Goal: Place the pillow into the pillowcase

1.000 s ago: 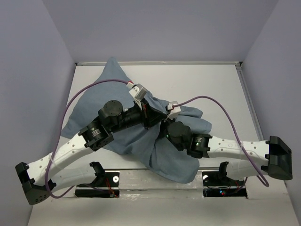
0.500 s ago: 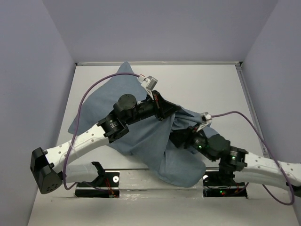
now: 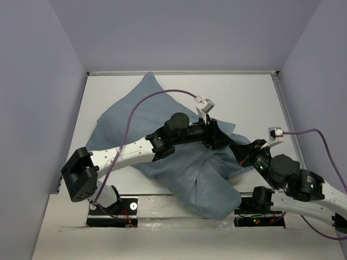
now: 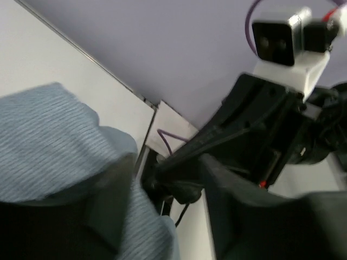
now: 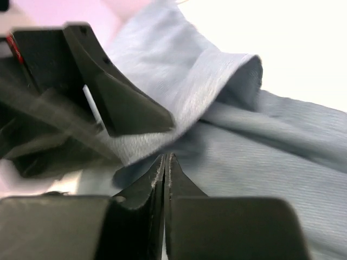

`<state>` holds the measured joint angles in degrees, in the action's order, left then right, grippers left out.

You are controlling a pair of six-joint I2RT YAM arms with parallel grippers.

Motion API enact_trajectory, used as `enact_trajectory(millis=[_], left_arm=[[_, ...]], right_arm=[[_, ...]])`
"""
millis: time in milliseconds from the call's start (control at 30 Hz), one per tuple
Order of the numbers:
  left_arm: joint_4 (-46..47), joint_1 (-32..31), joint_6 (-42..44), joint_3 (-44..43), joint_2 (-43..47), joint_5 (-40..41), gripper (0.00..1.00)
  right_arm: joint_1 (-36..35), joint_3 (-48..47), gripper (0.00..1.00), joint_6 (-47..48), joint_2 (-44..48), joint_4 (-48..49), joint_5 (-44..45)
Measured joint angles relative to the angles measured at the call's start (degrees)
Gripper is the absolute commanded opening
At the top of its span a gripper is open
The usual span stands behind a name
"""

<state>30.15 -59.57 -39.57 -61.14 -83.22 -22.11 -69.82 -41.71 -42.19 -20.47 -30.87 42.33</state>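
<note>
The blue-grey pillowcase (image 3: 135, 116) lies crumpled across the table from the back left to the near edge. No white pillow shows in any view. My left gripper (image 3: 221, 140) reaches over the cloth's right side. In the left wrist view its blurred fingers (image 4: 114, 200) stand apart, with a fold of pillowcase (image 4: 49, 135) by the left one. My right gripper (image 3: 242, 155) sits just right of it at the cloth's right edge. In the right wrist view the right gripper (image 5: 164, 158) is pressed shut with nothing between its tips, and the pillowcase (image 5: 260, 157) lies just beyond.
The white table (image 3: 244, 97) is walled at the back and on both sides. Purple cables (image 3: 162, 92) arc over the cloth and the right arm. The right wrist camera (image 4: 276, 40) looms close in the left wrist view. Metal base plates (image 3: 124, 206) line the near edge.
Both arms swung right. The left gripper crossed the pillowcase to its right side and opened. The right gripper drew back to the right and now stands shut. The cloth shifted rightward.
</note>
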Motion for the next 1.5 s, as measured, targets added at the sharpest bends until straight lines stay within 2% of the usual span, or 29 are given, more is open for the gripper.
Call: enact_trajectory(millis=[33, 200, 333, 433, 533, 567, 667, 700, 767, 800, 867, 967, 1033, 1167, 1300, 1400, 1500], left_arm=[[-0.68, -0.85, 0.35, 0.0, -0.48, -0.68, 0.99], [-7.91, -2.56, 5.6, -0.09, -0.59, -2.12, 0.99], [-16.22, -2.19, 11.17, -0.11, 3.52, 0.28, 0.99], [-19.3, 0.02, 12.72, -0.07, 11.98, 1.25, 0.99], [-19.04, 4.79, 12.76, 0.48, 21.44, 1.6, 0.99], [-18.97, 7.34, 12.76, 1.27, 25.99, 2.23, 0.99], [-19.76, 12.33, 12.7, 4.66, 33.11, 4.9, 0.99], [-20.37, 13.81, 12.7, 6.14, 35.56, 5.77, 0.99], [-22.01, 16.94, 12.46, 10.86, 39.63, 8.2, 0.99], [-23.08, 18.27, 12.33, 12.66, 40.61, 9.16, 0.99], [-26.38, 21.55, 12.0, 17.22, 41.66, 11.39, 0.99], [-30.64, 27.04, 11.26, 22.64, 41.62, 14.43, 0.99], [-32.06, 30.69, 10.73, 25.22, 41.33, 15.78, 0.99], [-30.23, 37.11, 7.93, 28.3, 41.53, 17.66, 0.99], [-24.46, 37.97, 3.32, 33.27, 44.74, 20.28, 0.99], [-21.92, 37.97, 0.37, 36.22, 45.72, 22.53, 0.99], [-19.54, 38.1, -0.98, 37.18, 44.68, 23.85, 0.99]], right_arm=[[0.0, -0.52, 0.0, 0.28, -0.17, -1.44, 1.07], [0.0, -5.29, 0.01, 4.15, -0.7, -6.99, 3.52], [0.0, -12.11, 0.11, 8.09, -8.48, -7.39, 2.86], [0.0, -14.88, 0.18, 10.78, -16.2, -5.84, 1.03], [0.0, -15.34, 0.27, 14.23, -23.41, -3.23, -3.41], [0.0, -15.37, 0.34, 14.93, -25.88, -2.51, -5.07], [-0.13, -15.39, 0.43, 17.75, -32.81, -0.07, -11.65], [-0.44, -15.37, 0.42, 18.91, -35.12, 0.44, -13.55], [-0.96, -15.06, 0.32, 20.63, -38.99, 1.25, -16.63], [-1.2, -14.62, 0.16, 21.14, -40.68, 1.51, -17.29], [-1.49, -13.62, 0.01, 21.16, -43.17, 1.31, -16.85], [0.17, -10.58, 0.0, 18.75, -43.19, 1.88, -16.0], [3.69, -7.61, 0.0, 16.55, -40.94, 3.19, -17.33], [16.02, -1.81, 0.0, 13.81, -33.18, 5.7, -20.65], [27.65, -1.64, 0.0, 14.12, -32.54, 7.67, -21.73], [34.93, -1.68, 0.0, 16.2, -35.87, 13.51, -24.09], [39.32, -2.23, 0.0, 18.45, -40.52, 19.93, -25.9]])
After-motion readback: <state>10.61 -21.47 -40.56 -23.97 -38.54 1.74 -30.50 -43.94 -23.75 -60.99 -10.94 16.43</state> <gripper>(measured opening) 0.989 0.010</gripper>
